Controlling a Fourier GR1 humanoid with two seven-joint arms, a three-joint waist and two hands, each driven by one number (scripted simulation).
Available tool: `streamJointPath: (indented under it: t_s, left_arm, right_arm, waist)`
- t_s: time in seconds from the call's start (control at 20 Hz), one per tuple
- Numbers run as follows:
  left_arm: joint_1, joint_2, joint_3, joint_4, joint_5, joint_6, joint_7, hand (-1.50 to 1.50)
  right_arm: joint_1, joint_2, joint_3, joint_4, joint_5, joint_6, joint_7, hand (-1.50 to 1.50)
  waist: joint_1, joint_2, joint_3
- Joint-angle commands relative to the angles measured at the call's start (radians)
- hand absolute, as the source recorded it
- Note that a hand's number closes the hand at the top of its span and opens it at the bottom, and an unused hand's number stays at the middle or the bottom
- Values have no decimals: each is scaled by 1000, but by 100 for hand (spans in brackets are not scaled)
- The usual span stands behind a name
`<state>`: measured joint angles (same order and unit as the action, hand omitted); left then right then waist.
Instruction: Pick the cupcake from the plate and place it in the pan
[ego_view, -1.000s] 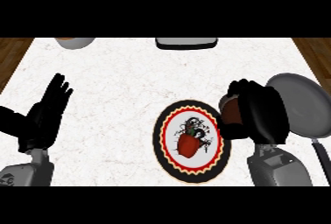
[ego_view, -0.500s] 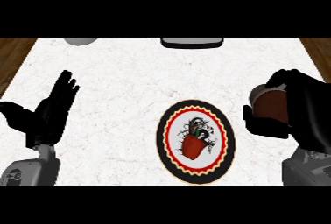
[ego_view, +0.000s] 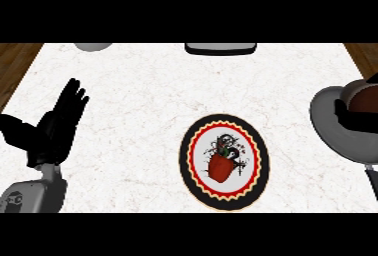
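— At the left of the frame, what is that black shape?

— It is the left hand (ego_view: 55, 127), fingers straight and pointing up, resting over the counter (ego_view: 148, 90) and holding nothing.

— And the plate (ego_view: 226, 161) at lower middle?

— It carries only its printed red-and-black picture. No cupcake stands on it, so I judge the pick is done.

— Where is the cupcake (ego_view: 366, 102) then?

— At the right edge, a brown rounded thing over the grey pan (ego_view: 328, 125). The right hand (ego_view: 342, 111) shows only as a few dark fingers against it, apparently curled round it. The step in hand is the placing; next it calls for lowering the cupcake onto the pan's floor and letting go.

— What can't you make out?

— The frame cuts off most of the cupcake, the hand and the pan's far side, so I cannot tell whether the cupcake already touches the pan. Two grey items at the top edge are also cropped.
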<state>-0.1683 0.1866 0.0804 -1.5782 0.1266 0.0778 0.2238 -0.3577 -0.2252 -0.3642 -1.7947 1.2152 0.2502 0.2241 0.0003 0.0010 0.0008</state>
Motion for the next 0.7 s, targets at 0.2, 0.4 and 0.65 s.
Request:
streamJointPath:
  t_s: [0.2, 0.4, 0.65]
  left_arm:
    - [0, 4, 21, 9, 14, -18, -1, 0]
    - [-6, -17, -2, -13, -3, -4, 9, 0]
    - [-3, 3, 7, -60, -4, -8, 53, 0]
  right_arm:
    - [16, -179, -209, 388, -165, -233, -291, 150]
    - [-89, -240, -206, 681, -189, -311, -403, 150]
    - [-115, -259, -219, 934, -233, -440, -575, 150]
  waist:
    - [3, 2, 0]
    - [12, 4, 0]
    - [18, 5, 1]
